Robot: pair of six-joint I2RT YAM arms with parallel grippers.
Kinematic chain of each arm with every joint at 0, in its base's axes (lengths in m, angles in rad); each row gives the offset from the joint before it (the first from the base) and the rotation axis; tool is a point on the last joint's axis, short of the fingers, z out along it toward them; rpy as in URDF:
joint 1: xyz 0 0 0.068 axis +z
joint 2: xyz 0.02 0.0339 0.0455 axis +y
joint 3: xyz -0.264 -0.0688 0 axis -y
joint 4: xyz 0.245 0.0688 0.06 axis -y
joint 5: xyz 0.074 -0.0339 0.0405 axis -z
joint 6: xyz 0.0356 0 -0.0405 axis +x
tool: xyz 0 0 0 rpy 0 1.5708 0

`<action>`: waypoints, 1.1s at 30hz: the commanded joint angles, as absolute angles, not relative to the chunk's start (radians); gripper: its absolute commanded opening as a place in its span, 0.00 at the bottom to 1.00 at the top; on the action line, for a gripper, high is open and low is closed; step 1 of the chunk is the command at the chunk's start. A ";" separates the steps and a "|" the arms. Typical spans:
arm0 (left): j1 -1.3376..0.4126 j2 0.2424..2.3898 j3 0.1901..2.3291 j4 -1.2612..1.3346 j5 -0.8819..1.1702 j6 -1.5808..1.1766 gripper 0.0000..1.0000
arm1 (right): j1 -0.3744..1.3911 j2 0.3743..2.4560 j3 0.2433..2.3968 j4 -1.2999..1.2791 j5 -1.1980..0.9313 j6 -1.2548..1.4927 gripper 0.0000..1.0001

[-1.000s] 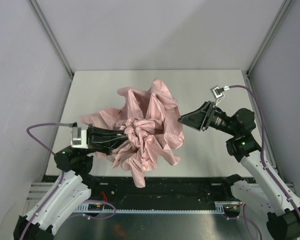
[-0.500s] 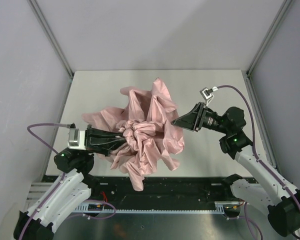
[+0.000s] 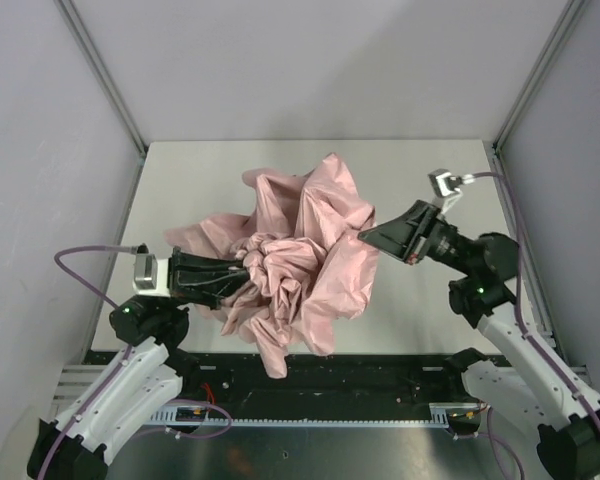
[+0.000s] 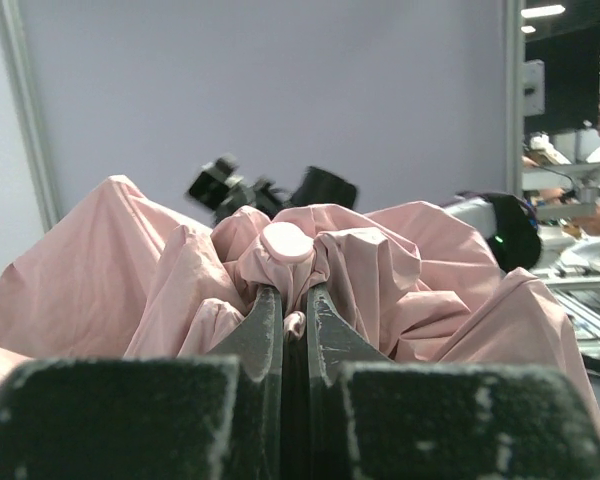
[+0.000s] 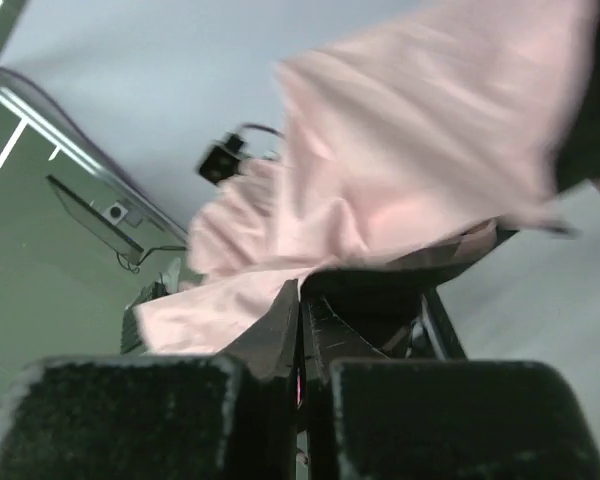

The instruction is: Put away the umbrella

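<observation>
White table (image 3: 430,170): crumpled pink umbrella (image 3: 300,240); left gripper (image 3: 242,272) clamped on centre folds, right gripper (image 3: 365,236) clamped on edge.

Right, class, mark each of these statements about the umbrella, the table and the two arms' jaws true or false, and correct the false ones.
1. The umbrella is pale pink. True.
2. It is rolled up tight and strapped shut. False: its fabric lies loose and crumpled on the table.
3. The left jaws are shut on the umbrella's bunched fabric. True.
4. The right jaws stand wide open, well clear of the umbrella. False: they are shut on its right edge.
</observation>
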State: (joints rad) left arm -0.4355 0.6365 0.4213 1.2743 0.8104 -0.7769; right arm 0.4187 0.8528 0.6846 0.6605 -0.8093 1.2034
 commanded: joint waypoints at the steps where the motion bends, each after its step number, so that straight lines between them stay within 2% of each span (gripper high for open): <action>1: -0.416 0.657 0.390 1.289 0.611 -0.719 0.00 | 0.414 0.761 0.694 0.944 -0.707 1.206 0.00; 8: -0.413 0.769 0.404 1.280 0.400 -0.791 0.00 | 0.493 0.873 0.740 1.215 -0.616 1.196 0.00; 12: -0.421 0.815 0.403 1.276 0.297 -0.831 0.00 | 0.620 0.972 0.804 1.232 -0.572 1.079 0.00; 16: -0.428 0.846 0.392 1.269 0.180 -0.854 0.00 | 0.849 1.036 0.917 1.029 -0.523 0.805 0.00; 22: -0.440 0.899 0.403 1.252 0.034 -0.867 0.00 | 1.154 1.148 0.990 0.712 -0.261 0.465 0.00; 28: -0.447 0.919 0.393 1.252 0.004 -0.926 0.00 | 1.214 1.313 1.053 0.406 -0.086 0.335 0.08; 33: -0.448 0.905 0.377 1.274 0.036 -0.955 0.00 | 1.223 1.370 1.067 0.173 0.035 0.270 0.10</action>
State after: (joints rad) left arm -0.4431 0.9283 0.3737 1.1934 0.0704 -0.9092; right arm 1.2053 1.3552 1.0222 0.4133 -0.0994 0.3790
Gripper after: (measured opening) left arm 0.074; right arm 0.092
